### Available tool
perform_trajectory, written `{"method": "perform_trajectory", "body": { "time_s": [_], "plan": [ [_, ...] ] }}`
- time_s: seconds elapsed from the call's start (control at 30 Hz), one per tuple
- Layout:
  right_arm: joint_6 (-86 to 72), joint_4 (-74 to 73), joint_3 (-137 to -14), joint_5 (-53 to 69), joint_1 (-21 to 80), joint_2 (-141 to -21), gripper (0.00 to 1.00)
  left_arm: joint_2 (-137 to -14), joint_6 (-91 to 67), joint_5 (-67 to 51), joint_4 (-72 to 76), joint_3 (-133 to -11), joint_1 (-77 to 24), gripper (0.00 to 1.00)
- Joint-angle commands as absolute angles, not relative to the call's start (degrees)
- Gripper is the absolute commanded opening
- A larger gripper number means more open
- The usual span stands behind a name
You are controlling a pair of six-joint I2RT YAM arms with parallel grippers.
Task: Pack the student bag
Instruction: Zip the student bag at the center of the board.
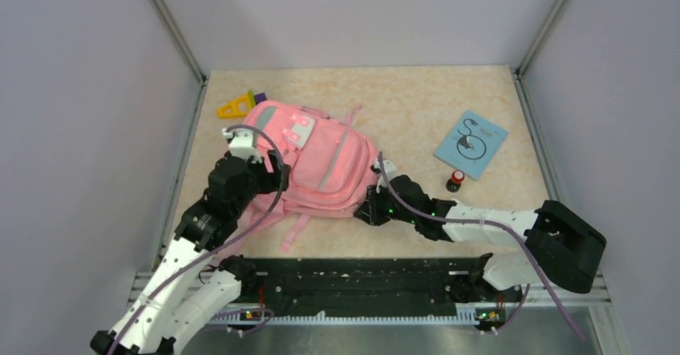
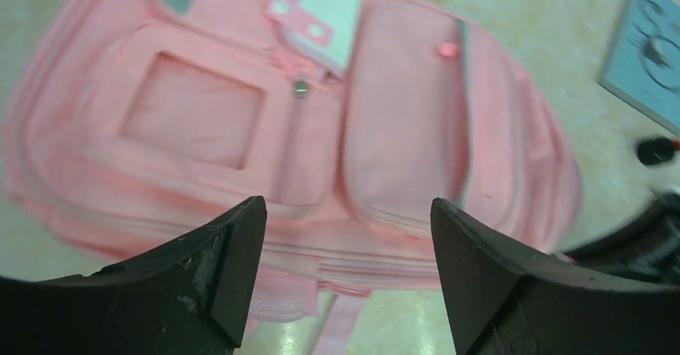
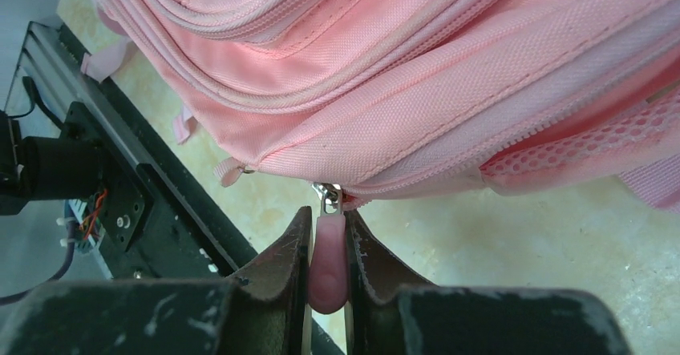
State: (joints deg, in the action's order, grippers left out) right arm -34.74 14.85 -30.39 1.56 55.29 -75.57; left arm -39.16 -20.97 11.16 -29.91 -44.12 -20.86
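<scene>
The student bag [image 1: 317,159] lies flat on the table, pink with grey-green stripes and white patches, its straps trailing toward the near edge. My left gripper [image 1: 277,172] hovers at its left side, open, with nothing between the fingers; in the left wrist view [image 2: 346,227] the bag's front pockets [image 2: 297,131] fill the frame beyond the spread jaws. My right gripper [image 1: 370,203] sits at the bag's near right corner. In the right wrist view [image 3: 327,227] it is shut on the pink rubber zipper pull [image 3: 328,263], which hangs from the bag [image 3: 417,82] by a metal slider [image 3: 327,199].
A light blue booklet [image 1: 471,143] lies at the right, with a small red-and-black item [image 1: 455,180] just in front of it. A yellow triangular ruler [image 1: 235,106] and a purple piece [image 1: 260,97] lie behind the bag's left end. The black rail [image 1: 361,279] runs along the near edge.
</scene>
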Motion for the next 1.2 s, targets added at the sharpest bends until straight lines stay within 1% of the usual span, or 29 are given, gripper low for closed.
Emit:
{"method": "perform_trajectory", "body": {
  "time_s": [0.0, 0.1, 0.23, 0.33, 0.43, 0.53, 0.73, 0.8, 0.97, 1.17],
  "plan": [
    [-32.9, 16.3, -30.8, 9.1, 53.8, -71.5, 0.0, -39.0, -14.9, 6.8, -21.7, -42.8, -31.5, 0.79],
    [-33.2, 15.6, -30.8, 10.3, 52.8, -71.0, 0.0, -41.2, -13.4, 4.2, -16.0, -39.8, -38.7, 0.79],
    [-34.0, 14.7, -30.6, 10.3, 52.1, -70.2, 0.0, -46.4, -7.2, 5.1, -9.7, -38.4, -51.0, 0.79],
    [-35.3, 15.2, -29.9, 10.3, 51.7, -69.6, 0.0, -50.9, -3.1, 5.1, -3.9, -37.7, -56.8, 0.79],
    [-36.3, 16.9, -28.8, 10.7, 51.6, -69.1, 0.0, -56.5, -2.0, 4.0, -1.4, -38.5, -57.6, 0.79],
    [-36.8, 17.3, -28.4, 11.0, 51.5, -68.5, 0.0, -61.5, -1.4, 5.5, -2.4, -40.4, -57.9, 0.76],
    [-36.8, 16.5, -28.5, 11.3, 51.4, -67.7, 0.0, -67.1, -0.9, 13.9, -3.1, -41.1, -59.2, 0.64],
    [-36.8, 16.4, -28.6, 11.6, 51.4, -67.5, 0.0, -68.1, -1.0, 15.5, -3.2, -41.3, -59.8, 0.61],
    [-38.4, 17.2, -28.4, 11.5, 51.3, -67.6, 0.0, -69.2, -0.7, 15.5, -1.7, -41.2, -60.6, 0.6],
    [-39.4, 16.6, -28.7, 11.0, 51.3, -67.6, 0.0, -71.5, -1.7, 12.1, -1.5, -41.5, -61.6, 0.59]
  ]
}}
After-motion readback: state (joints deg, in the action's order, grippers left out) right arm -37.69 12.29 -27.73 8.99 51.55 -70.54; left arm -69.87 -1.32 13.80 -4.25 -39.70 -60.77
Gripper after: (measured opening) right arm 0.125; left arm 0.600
